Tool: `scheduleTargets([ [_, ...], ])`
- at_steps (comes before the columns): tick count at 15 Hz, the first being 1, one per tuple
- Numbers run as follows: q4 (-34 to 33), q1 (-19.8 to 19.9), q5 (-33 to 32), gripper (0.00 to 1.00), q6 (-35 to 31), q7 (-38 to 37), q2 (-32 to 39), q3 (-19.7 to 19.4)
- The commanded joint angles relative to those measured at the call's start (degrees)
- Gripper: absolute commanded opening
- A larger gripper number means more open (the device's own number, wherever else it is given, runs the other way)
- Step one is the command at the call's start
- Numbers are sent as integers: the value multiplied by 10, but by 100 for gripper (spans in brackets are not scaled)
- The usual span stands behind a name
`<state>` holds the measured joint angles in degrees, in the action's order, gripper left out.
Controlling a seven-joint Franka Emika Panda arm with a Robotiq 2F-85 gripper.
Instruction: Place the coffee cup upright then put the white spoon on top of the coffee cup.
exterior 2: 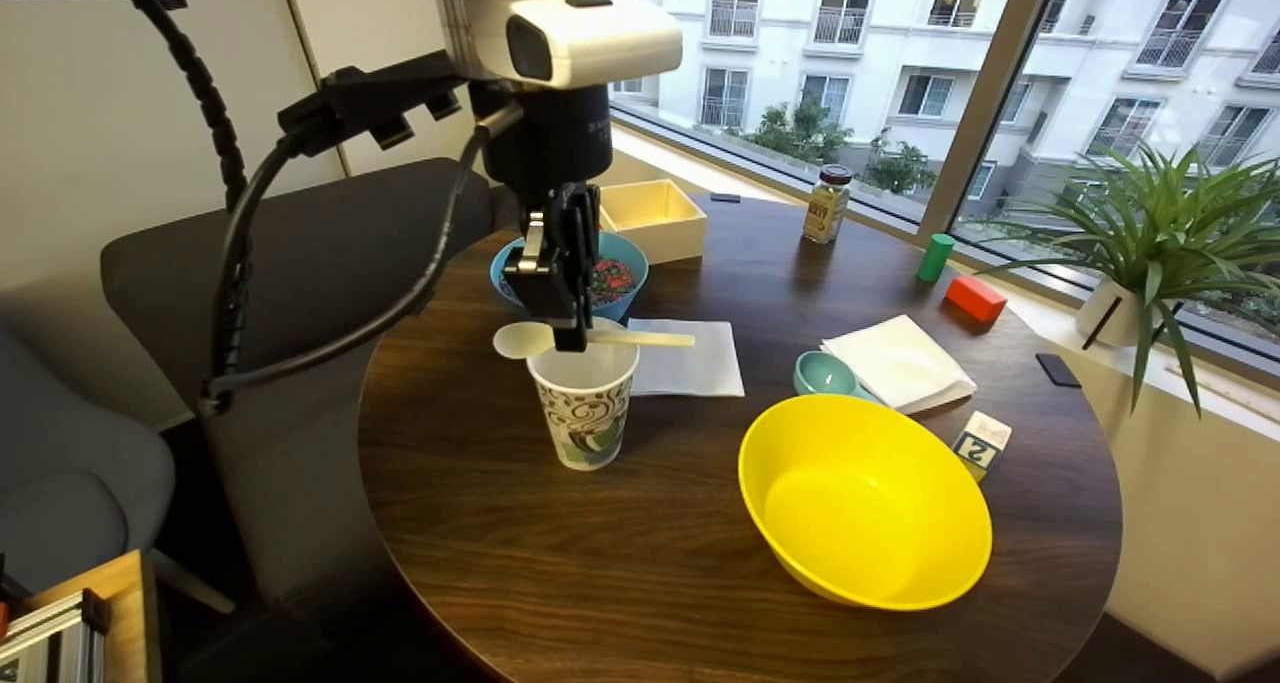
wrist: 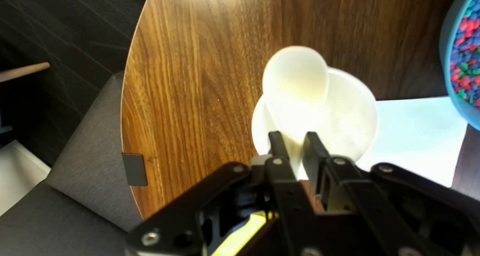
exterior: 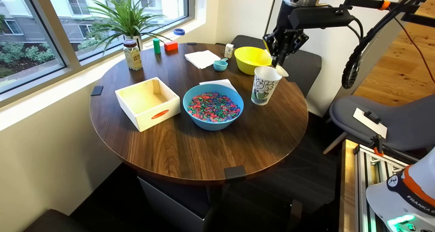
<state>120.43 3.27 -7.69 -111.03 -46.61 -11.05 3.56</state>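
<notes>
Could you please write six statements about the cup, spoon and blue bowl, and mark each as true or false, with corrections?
The coffee cup stands upright. True.
The coffee cup stands inside the yellow bowl. False: it stands on the table.
The gripper holds the white spoon. True.
The white spoon is gripped by its round end. False: by its handle.
The blue bowl contains small coloured pieces. True.
The small coloured pieces are all green. False: red and blue ones also show.

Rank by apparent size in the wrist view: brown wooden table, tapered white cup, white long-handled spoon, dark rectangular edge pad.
1. Table, cropped by frame
2. Cup
3. Spoon, though nearer the camera
4. Pad
</notes>
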Motion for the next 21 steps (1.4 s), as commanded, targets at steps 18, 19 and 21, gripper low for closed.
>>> scheduleTargets([
  [18, -33, -19, 31, 6, 1, -13, 53, -3],
  [19, -33, -19, 31, 6, 1, -13, 52, -4],
  [21, -33, -20, 34, 6, 6, -15, 49, -3],
])
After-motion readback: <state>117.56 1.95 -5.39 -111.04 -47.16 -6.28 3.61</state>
